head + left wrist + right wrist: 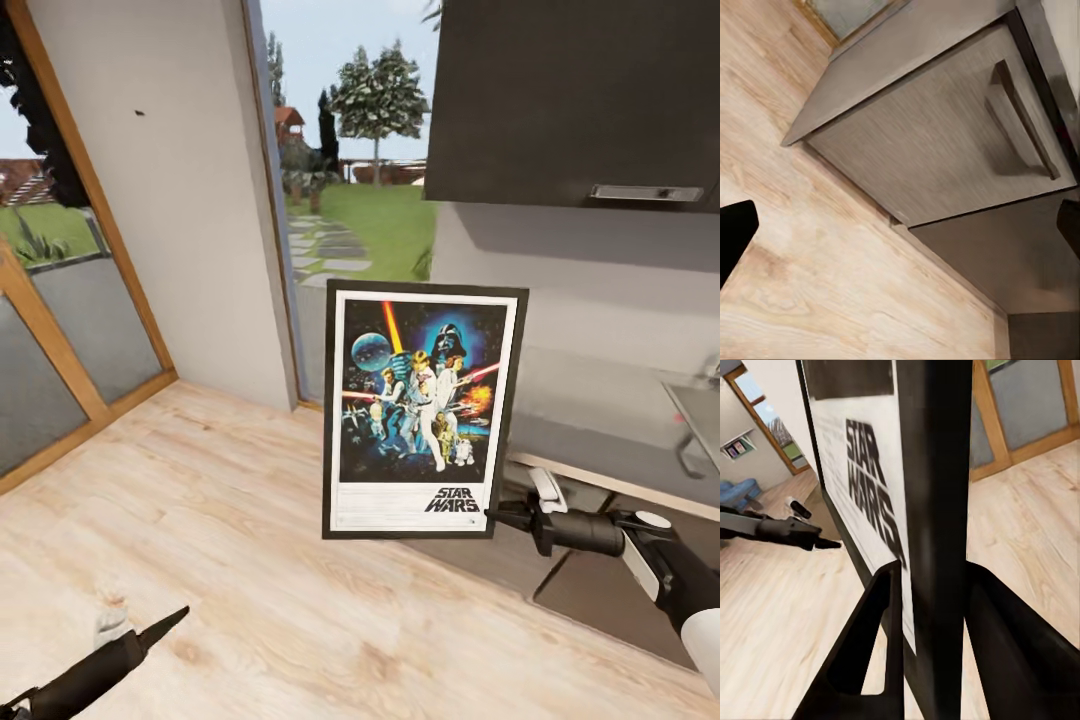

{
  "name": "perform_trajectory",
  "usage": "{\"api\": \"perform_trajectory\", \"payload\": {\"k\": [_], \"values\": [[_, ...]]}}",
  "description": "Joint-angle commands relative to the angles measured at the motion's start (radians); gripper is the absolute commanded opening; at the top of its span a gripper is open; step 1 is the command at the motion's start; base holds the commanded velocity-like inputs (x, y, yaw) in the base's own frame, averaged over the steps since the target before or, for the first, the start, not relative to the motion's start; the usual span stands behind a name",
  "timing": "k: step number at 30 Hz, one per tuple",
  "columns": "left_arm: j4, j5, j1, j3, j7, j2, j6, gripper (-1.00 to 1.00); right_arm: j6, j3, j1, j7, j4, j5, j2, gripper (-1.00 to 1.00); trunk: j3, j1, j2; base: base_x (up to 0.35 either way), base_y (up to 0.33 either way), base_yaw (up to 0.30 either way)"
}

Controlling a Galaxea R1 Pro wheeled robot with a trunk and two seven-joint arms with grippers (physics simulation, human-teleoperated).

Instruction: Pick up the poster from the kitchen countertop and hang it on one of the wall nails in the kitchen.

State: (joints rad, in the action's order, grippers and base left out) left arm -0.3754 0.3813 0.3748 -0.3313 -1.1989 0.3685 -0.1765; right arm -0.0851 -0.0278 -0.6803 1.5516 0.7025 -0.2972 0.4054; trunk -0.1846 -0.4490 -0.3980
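Left gripper (pixel 165 622): low at the left of the head view, over the wooden floor (pixel 200 520). Dark fingers point up and to the right. In the left wrist view one dark fingertip sits at each side edge with a broad gap between; nothing in the gap, so jaws wide and empty.
Glass door (pixel 40 330): far left, wooden frame, garden behind it.
Wall panel (pixel 170 200): plain grey, between the glass door and the open doorway; one small dark mark (pixel 138 112) high on it, too small to identify.
Doorway (pixel 340 200): lawn, stepping stones and trees beyond.
Poster (pixel 424 412): centre of the head view, upright, held in the air clear of the floor, face toward the camera. Black frame, white border, "STAR WARS" logo at lower right.
Right gripper (pixel 497 517): clamped on the poster's lower right corner. Right wrist view shows the frame edge (pixel 937 510) between the two fingers, one finger (pixel 866 645) on the printed side, the other behind.
Kitchen countertop (pixel 590 420): grey slab at right, behind the poster; sink (pixel 700 415) at its far right edge.
Upper cabinet (pixel 570 100): dark, top right, above the countertop.
Lower cabinet (pixel 937 142): grey drawer front with a bar handle (pixel 1020 120), in the left wrist view.
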Motion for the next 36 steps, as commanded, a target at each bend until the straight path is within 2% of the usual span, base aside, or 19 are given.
{"api": "perform_trajectory", "payload": {"k": [1,2,3,4,6,9,15,16,20,28,36], "values": [[-0.053,0.002,0.001,-0.001,0.013,-0.006,-0.051,1.0,-0.014,-0.003,-0.001,0.005,0.0,-0.006,0.001,-1.0,-0.003,-0.001,-0.002,0.278,0.236,0.199],[-0.103,0.001,0.001,-0.001,0.025,-0.012,-0.086,1.0,-0.014,-0.003,-0.001,0.005,0.0,-0.006,0.002,-1.0,-0.004,-0.001,-0.002,0.279,0.236,0.199],[-0.2,0.001,0.001,0.0,0.043,-0.028,-0.146,1.0,-0.016,-0.003,-0.001,0.005,0.0,-0.006,0.002,-1.0,-0.006,-0.001,-0.002,0.279,0.236,0.199],[-0.246,0.001,0.001,0.0,0.049,-0.035,-0.168,1.0,-0.016,-0.003,-0.001,0.006,0.0,-0.006,0.002,-1.0,-0.007,-0.001,-0.002,0.279,0.236,0.199],[-0.393,0.002,0.001,0.0,0.061,-0.051,-0.221,1.0,-0.018,-0.003,-0.001,0.006,0.001,-0.006,0.002,-1.0,-0.009,-0.001,-0.002,0.279,0.236,0.199],[-0.467,0.003,0.001,0.0,0.066,-0.06,-0.24,1.0,-0.019,-0.003,-0.001,0.007,0.001,-0.007,0.003,-1.0,-0.012,-0.001,-0.002,0.279,0.236,0.199],[-0.578,-0.004,0.001,0.006,0.074,-0.125,-0.247,1.0,-0.02,-0.003,-0.001,0.006,0.002,-0.006,0.002,-1.0,-0.019,-0.001,-0.002,0.28,0.235,0.195],[-0.607,-0.014,0.001,0.013,0.075,-0.135,-0.248,1.0,-0.019,-0.004,-0.001,0.006,0.002,-0.007,0.002,-1.0,-0.021,-0.001,-0.002,0.281,0.233,0.189],[-0.649,-0.057,0.001,0.03,0.075,-0.146,-0.25,1.0,-0.019,-0.003,-0.001,0.005,0.002,-0.007,0.001,-1.0,-0.025,-0.001,-0.002,0.281,0.232,0.185],[-0.662,-0.14,0.001,0.034,0.071,-0.148,-0.254,1.0,-0.02,-0.001,-0.001,0.005,0.002,-0.007,0.003,-1.0,-0.035,-0.001,-0.002,0.25,0.238,0.181],[-0.665,-0.151,0.001,0.034,0.069,-0.147,-0.254,1.0,-0.019,-0.001,-0.001,0.005,0.002,-0.007,0.004,-1.0,-0.04,-0.001,-0.002,0.166,0.27,0.081]]}}
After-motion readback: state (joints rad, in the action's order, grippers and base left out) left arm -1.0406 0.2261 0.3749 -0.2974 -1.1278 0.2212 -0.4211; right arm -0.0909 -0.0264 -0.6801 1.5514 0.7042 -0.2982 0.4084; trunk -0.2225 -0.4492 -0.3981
